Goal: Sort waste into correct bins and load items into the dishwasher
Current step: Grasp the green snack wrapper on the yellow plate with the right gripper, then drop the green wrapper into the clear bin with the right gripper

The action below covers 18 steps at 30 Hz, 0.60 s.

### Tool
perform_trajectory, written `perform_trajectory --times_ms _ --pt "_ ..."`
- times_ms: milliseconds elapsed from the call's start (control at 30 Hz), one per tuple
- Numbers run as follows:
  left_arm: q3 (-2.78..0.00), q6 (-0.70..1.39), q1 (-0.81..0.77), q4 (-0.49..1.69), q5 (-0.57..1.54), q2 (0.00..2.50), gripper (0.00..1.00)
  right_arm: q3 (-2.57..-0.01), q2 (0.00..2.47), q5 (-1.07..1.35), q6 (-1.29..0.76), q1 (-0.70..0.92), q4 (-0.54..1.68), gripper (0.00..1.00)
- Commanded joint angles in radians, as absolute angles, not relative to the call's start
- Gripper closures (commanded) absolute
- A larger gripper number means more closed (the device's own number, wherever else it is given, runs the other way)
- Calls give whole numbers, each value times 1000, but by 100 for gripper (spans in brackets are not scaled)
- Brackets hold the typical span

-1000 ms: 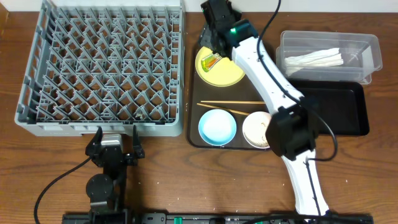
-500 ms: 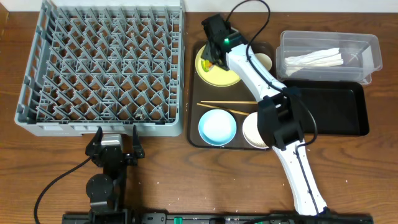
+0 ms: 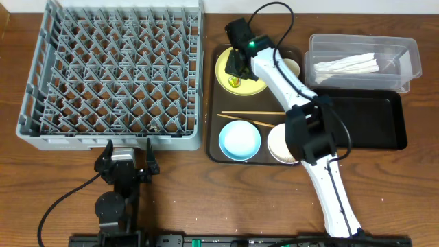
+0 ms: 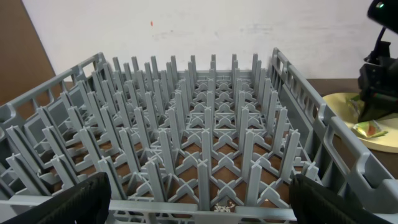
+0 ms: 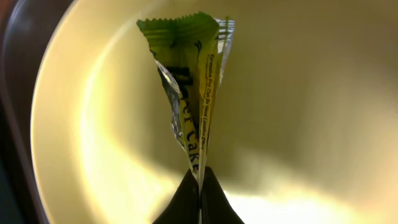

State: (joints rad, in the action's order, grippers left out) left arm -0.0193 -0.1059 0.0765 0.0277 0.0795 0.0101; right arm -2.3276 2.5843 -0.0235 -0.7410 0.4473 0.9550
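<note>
Wrapper (image 5: 193,93), green-yellow, on the yellow plate (image 5: 298,93), one end pinched between the right jaws, which press tight together on it. Plate at the far end of the brown tray (image 3: 211,147), just right of the rack (image 3: 34,82). Same tray nearer: chopsticks (image 3: 254,114), blue bowl (image 3: 239,139), white bowl (image 3: 280,143); cup (image 3: 292,68) partly hidden by the right arm (image 3: 288,86). Further right, clear tub (image 3: 411,55) holding napkins (image 3: 346,65), black tray (image 3: 370,123) just in front. Left jaws spread wide, empty, at the near edge of the rack, facing it.
</note>
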Motion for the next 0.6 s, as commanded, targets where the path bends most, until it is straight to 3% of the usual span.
perform_trajectory --times_ms 0,233,567 --pt "-4 -112 72 63 97 4 7 -2350 2411 76 -683 388 995 99" --pt "-4 -112 72 63 97 4 7 -2350 2190 49 -683 188 1197 99" --pt "-4 -112 72 63 97 4 7 -2286 2215 50 -694 -97 1291 99"
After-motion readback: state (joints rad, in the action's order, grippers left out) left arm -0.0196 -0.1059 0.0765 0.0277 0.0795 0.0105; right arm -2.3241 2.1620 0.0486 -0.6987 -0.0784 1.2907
